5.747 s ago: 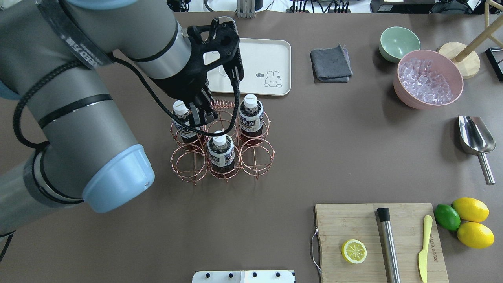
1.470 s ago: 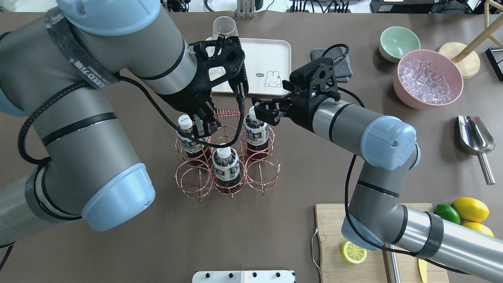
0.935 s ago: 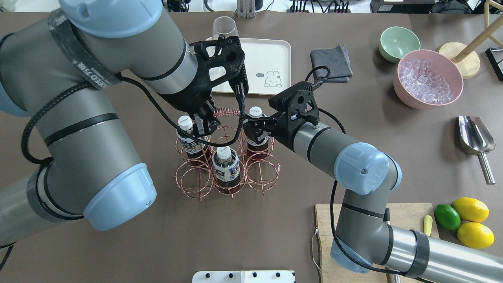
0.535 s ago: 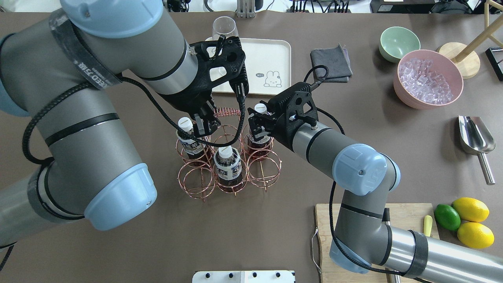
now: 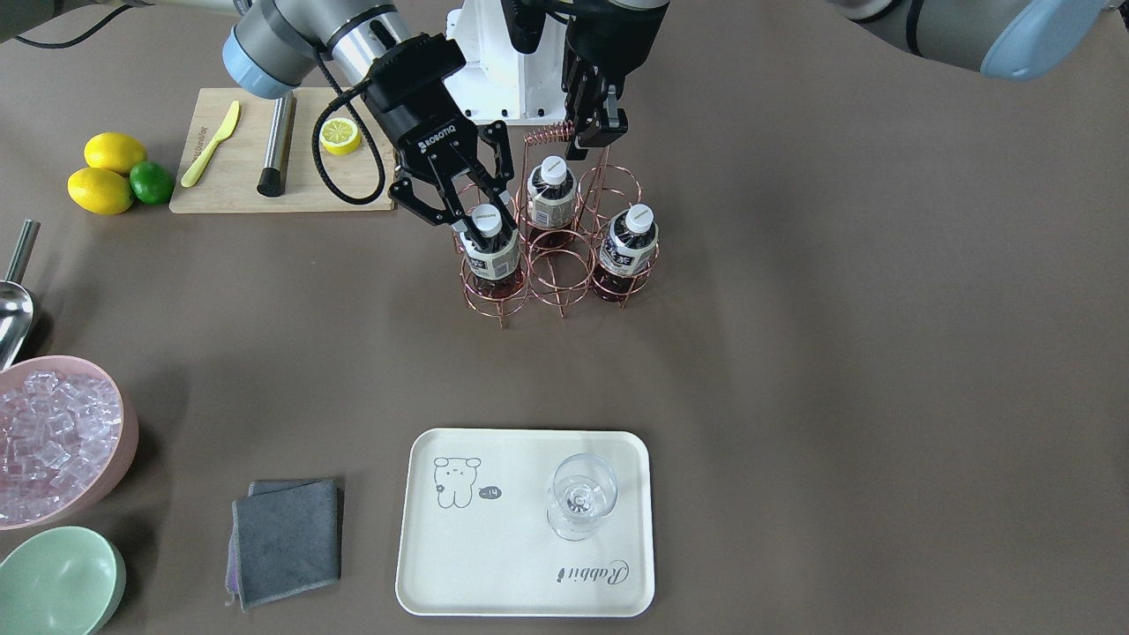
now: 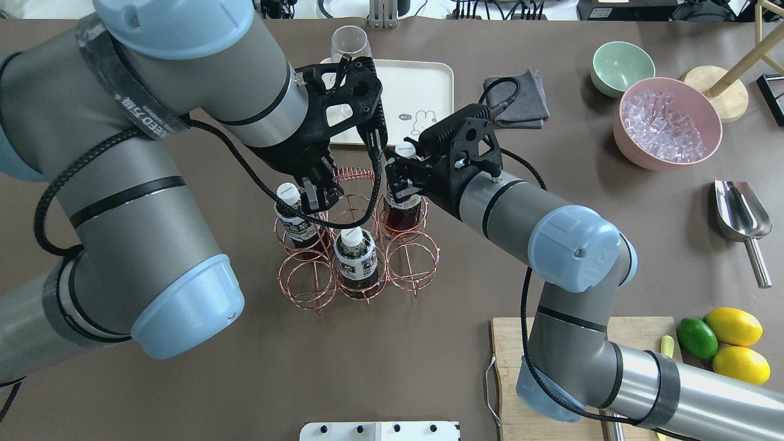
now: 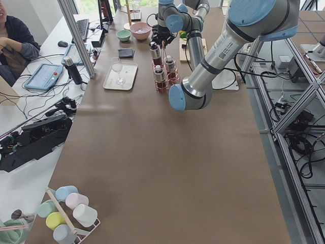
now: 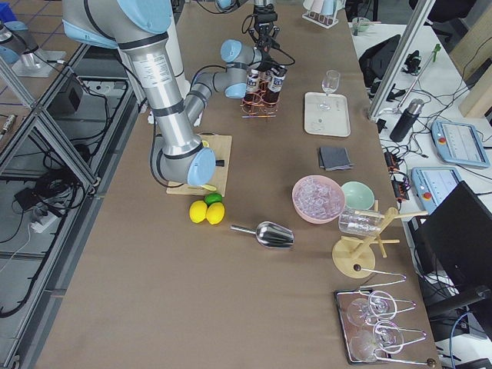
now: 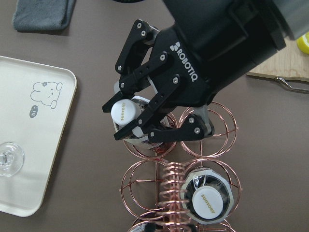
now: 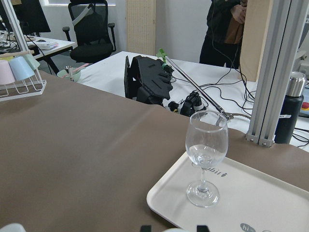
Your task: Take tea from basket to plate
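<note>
The copper wire basket stands mid-table holding three tea bottles. My right gripper is shut on the neck of one tea, whose base still sits within its ring cell. Two other teas stand in their cells. My left gripper is shut on the end of the basket's coiled handle. The cream plate lies beyond the basket and carries a wine glass.
A grey cloth, a pink ice bowl and a green bowl lie beside the plate. A cutting board with a lemon half, a knife and a muddler sits near the robot, with lemons and a metal scoop nearby.
My right arm came in, closed on the basket's back-right tea and has raised it a little. My left gripper has stayed shut on the handle, and the basket shifted slightly.
</note>
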`<state>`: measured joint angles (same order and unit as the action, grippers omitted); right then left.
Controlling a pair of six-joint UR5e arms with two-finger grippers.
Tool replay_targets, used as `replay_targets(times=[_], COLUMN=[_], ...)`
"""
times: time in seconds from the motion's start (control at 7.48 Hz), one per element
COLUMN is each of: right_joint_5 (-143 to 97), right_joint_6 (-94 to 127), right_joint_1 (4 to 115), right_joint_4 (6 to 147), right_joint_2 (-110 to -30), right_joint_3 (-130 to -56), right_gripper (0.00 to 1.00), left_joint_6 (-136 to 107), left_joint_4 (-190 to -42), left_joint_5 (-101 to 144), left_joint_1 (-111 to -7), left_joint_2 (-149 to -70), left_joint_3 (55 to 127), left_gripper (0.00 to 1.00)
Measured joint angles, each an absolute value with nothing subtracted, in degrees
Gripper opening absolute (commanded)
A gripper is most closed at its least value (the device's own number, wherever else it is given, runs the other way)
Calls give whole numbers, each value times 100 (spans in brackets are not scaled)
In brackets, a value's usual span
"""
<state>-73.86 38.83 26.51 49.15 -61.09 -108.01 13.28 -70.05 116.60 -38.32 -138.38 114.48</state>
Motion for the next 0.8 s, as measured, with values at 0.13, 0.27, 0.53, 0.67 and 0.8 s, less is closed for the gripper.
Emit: replay_targets(times=[0.13, 0.27, 0.53, 0.67, 0.8], right_joint_5=[-7633, -7932, -8541, -8883, -9060], right_joint_6=[3883, 3888, 3889, 3874, 3774], right_joint_1=[2881, 3156, 3743, 4076, 4346], right_joint_4=[5280, 5480, 5755, 5824, 5825], right_joint_2=[-5938, -5785, -5611, -5595, -5629], right_joint_3=[-10965, -11044, -11123, -11110, -11029], right_gripper=[0, 0, 0, 0, 0], left_joint_6=[1331, 1335, 1347, 1350, 1349], left_joint_4=[-7005, -7005, -7005, -7004, -7005], left_joint_5=[11662, 11663, 11663, 11667, 11671], left_joint_1=[-3832, -3832, -3832, -3836, -3843], left_joint_2=[-13841, -13842, -13843, -13845, -13845], left_joint_3=[11446, 11449, 11477, 11488, 11512], left_gripper=[0, 0, 0, 0, 0])
